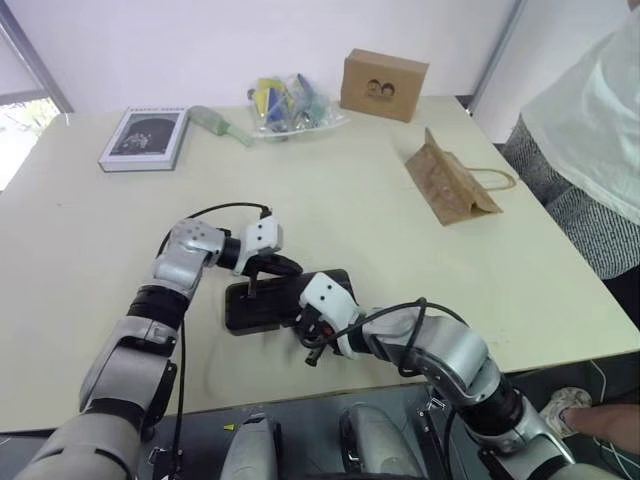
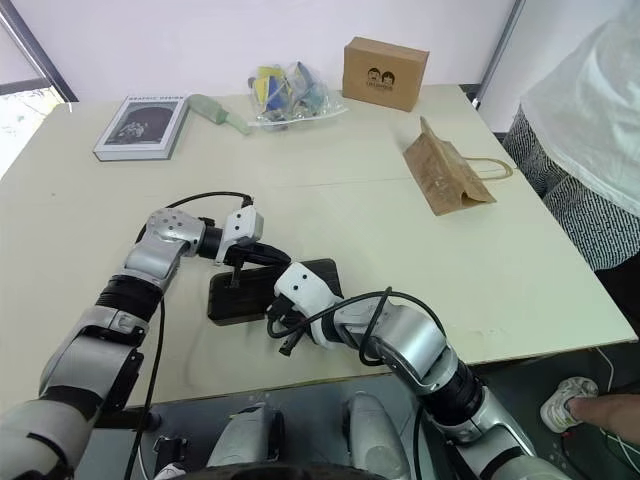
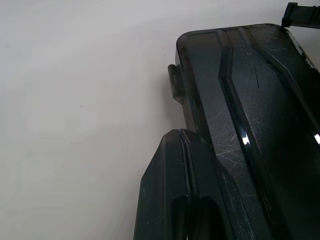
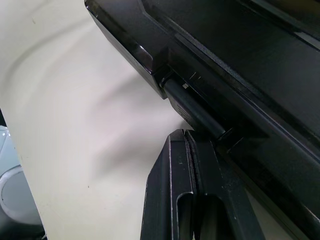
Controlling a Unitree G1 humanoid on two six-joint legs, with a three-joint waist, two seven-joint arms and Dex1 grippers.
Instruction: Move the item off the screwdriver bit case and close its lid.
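Note:
The screwdriver bit case (image 1: 262, 305) lies flat near the table's front edge, and its dark smoky lid (image 3: 250, 100) is down over the tray. Nothing lies on it. The item, a creased brown paper bag (image 1: 450, 185) with loop handles, rests on the table far to the right, well apart from the case. My left gripper (image 1: 252, 285) is shut, and its fingertips (image 3: 172, 150) sit at the lid's far long edge. My right gripper (image 1: 306, 322) is shut too, its fingers (image 4: 175, 165) against the case's near long edge, where a thin rod (image 4: 195, 107) runs along the rim.
At the back of the table (image 1: 350, 220) are a grey-covered book (image 1: 143, 138), a green object (image 1: 218, 122), a clear bag of coloured items (image 1: 290, 105) and a cardboard box (image 1: 384, 85). A person (image 1: 590, 130) stands at the right edge.

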